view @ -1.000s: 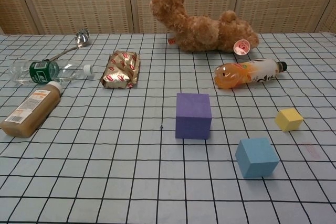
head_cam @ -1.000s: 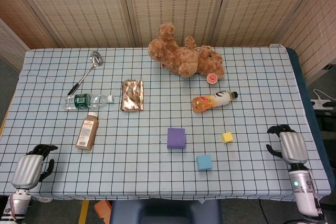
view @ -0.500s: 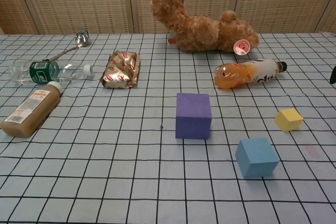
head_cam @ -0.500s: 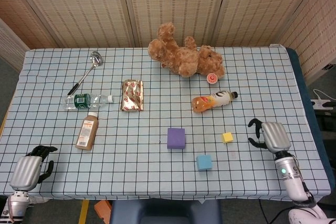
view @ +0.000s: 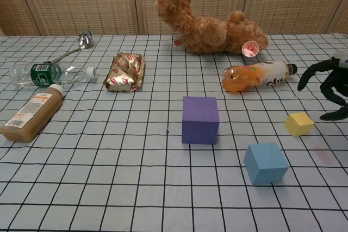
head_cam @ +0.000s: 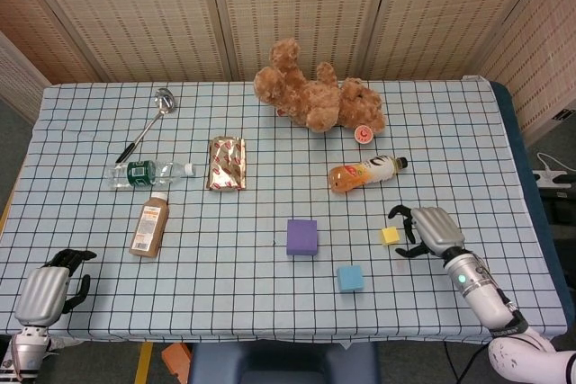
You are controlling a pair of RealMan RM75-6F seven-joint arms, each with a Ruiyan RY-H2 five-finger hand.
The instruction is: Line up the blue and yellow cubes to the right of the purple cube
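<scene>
Since a second ago, the right hand (head_cam: 430,227) has swung in from the counter's edge and now hovers just beside the yellow cube (head_cam: 390,236), fingers spread, holding nothing, likely shaping for a grasp. The blue cube (head_cam: 350,278) sits nearer the front; the purple cube (head_cam: 301,236) lies left of both. A checked cloth covers the counter (head_cam: 270,294), with woven screens behind. The left hand (head_cam: 49,290) idles, fingers curled, empty.

The purple cube (head_cam: 301,236) sits left of the small yellow cube (head_cam: 390,236), with the blue cube (head_cam: 350,278) nearer, seemingly all apart.
</scene>
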